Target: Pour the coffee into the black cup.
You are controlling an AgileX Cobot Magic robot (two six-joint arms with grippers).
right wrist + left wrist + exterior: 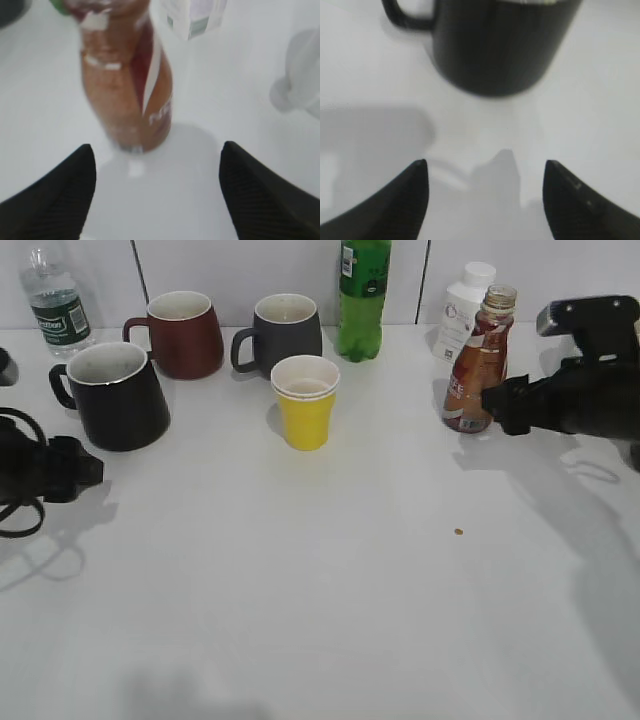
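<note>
The coffee bottle (478, 365), clear and waisted with brown liquid and a red-brown and white label, stands uncapped at the back right; it fills the top of the right wrist view (127, 85). My right gripper (505, 408) is open just to its right, jaws (157, 165) apart and short of the bottle. The black cup (115, 392), glossy with a white inside and its handle to the left, stands at the left; it shows in the left wrist view (495, 45). My left gripper (85, 472) is open and empty in front of it (485, 175).
A maroon mug (183, 333), a dark grey mug (283, 333), a green bottle (363, 295) and a white bottle (460, 312) line the back wall. A yellow cup (305, 400) stands mid-table. A clear water bottle (55, 302) is at the far left.
</note>
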